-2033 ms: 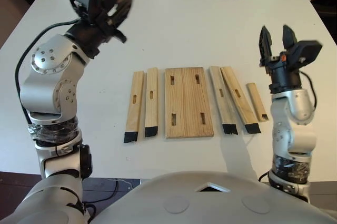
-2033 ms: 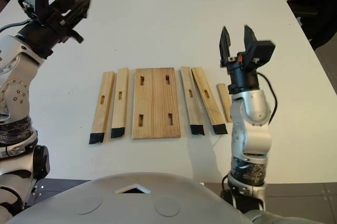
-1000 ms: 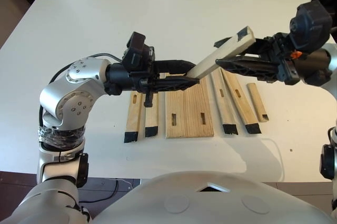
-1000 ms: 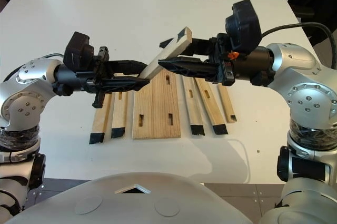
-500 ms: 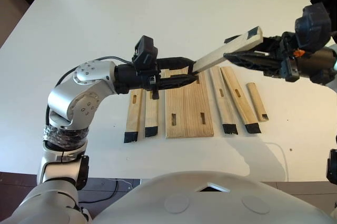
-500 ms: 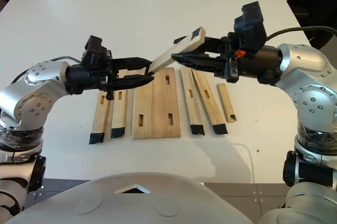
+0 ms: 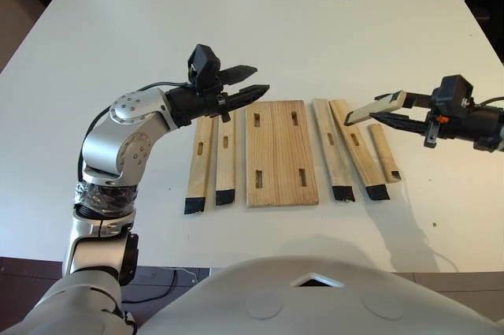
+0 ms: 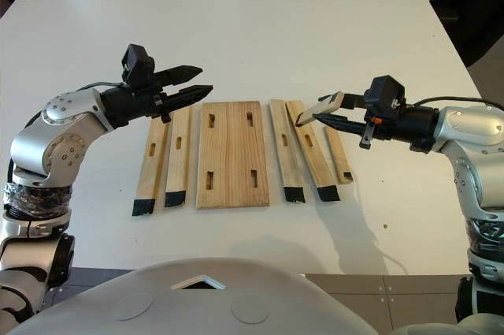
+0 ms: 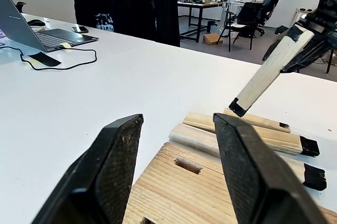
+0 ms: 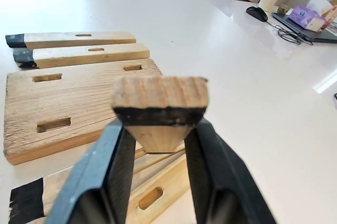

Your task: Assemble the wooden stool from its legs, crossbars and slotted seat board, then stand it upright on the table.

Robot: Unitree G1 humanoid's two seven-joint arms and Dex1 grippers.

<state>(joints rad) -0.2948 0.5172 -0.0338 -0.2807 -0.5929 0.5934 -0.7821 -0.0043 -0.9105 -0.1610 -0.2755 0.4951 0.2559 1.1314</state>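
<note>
Handover complete: the left tool [image 7: 260, 78], which half a second ago was at the other end of the crossbar [image 7: 366, 112] above the slotted seat board [image 7: 281, 151], hangs about half open and empty, drawn back toward the left edge of the worktop [image 7: 157, 27]. The right tool [image 7: 391, 109] alone clamps the black-tipped piece, now carried toward the right edge, above the legs [image 7: 342, 146] there. Assembly looks barely begun: board, four legs and a second crossbar [image 7: 385, 152] lie flat, unjoined, near the front edge. No label or writing can be read on any part.
</note>
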